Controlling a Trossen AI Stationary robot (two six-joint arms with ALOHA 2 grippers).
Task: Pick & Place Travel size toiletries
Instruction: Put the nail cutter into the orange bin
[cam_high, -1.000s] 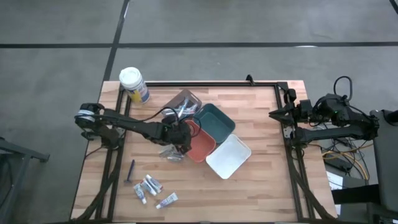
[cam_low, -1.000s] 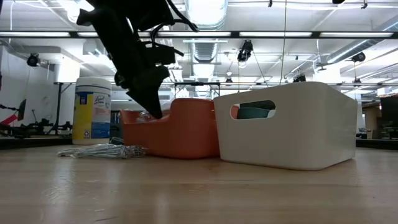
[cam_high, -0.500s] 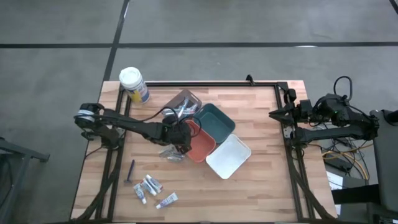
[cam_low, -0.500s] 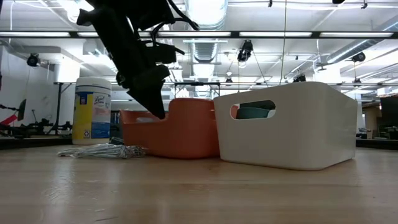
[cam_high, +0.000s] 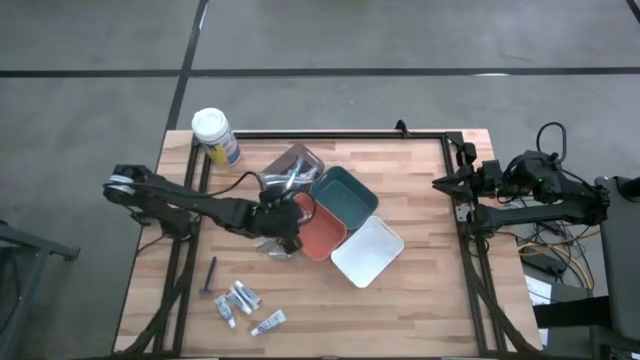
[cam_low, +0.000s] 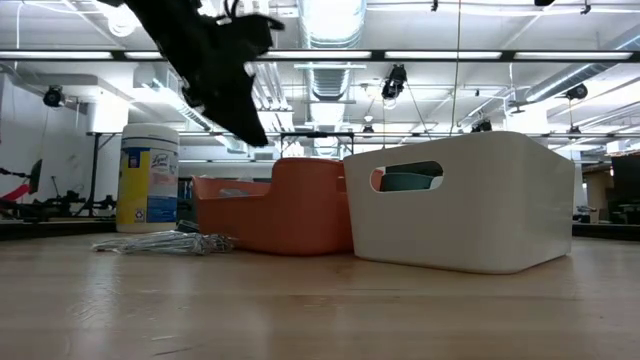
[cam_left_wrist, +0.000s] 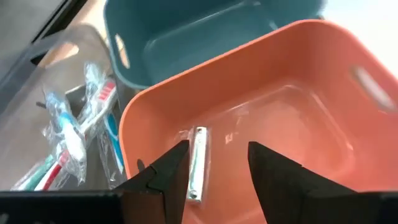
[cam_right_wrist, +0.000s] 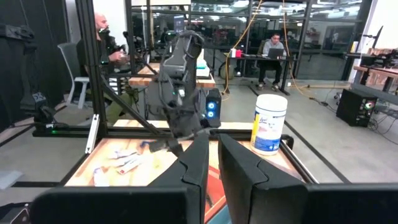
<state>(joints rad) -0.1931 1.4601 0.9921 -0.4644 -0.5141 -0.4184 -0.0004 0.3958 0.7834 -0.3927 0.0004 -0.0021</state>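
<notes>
The left claw (cam_left_wrist: 213, 163) hangs over the orange tray (cam_left_wrist: 323, 81) with its two fingers spread apart and nothing between them. One small silver nail clipper lies in the orange tray. A few little tubes (cam_high: 243, 305) and a dark stick (cam_high: 210, 276) lie on the table (cam_high: 420, 290), near its front left part. The right claw (cam_right_wrist: 212, 155) waits over the right side of the table, fingers nearly pressed together.
</notes>
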